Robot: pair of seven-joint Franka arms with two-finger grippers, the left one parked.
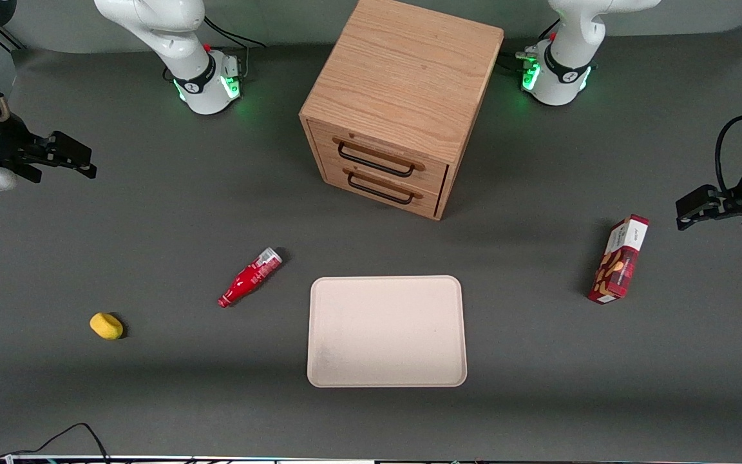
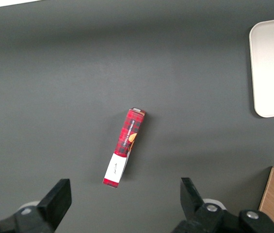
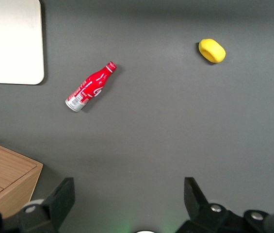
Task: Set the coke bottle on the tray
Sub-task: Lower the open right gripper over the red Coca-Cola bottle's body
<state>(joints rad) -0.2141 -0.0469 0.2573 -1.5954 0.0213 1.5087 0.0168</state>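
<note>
The coke bottle (image 1: 250, 277) lies on its side on the dark table, beside the tray toward the working arm's end, its silvery base pointing toward the cabinet. It also shows in the right wrist view (image 3: 90, 87). The pale beige tray (image 1: 386, 331) lies flat, nearer to the front camera than the cabinet, with nothing on it; one of its corners shows in the right wrist view (image 3: 10, 43). My gripper (image 1: 78, 161) hangs high over the working arm's end of the table, well away from the bottle. In the right wrist view the gripper (image 3: 129, 196) is open and holds nothing.
A wooden two-drawer cabinet (image 1: 397, 103) stands farther from the front camera than the tray. A yellow lump (image 1: 106, 325) lies near the bottle, toward the working arm's end. A red-and-white snack box (image 1: 619, 259) lies toward the parked arm's end.
</note>
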